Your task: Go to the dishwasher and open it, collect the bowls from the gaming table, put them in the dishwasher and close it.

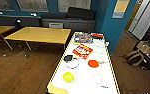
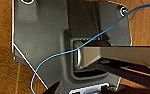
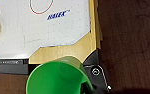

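Bowls (image 1: 68,76) round, prob. plastic, smooth white table (image 1: 83,86)

White gaming table (image 1: 84,82), yellow bowl (image 1: 68,76), orange-red paddle (image 1: 93,63), lying flat

Blue "HALEX" print, gaming table (image 3: 41,30) top

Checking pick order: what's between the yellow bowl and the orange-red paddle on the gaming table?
Head view: bare white tabletop between yellow bowl and orange-red paddle; nothing lies there.
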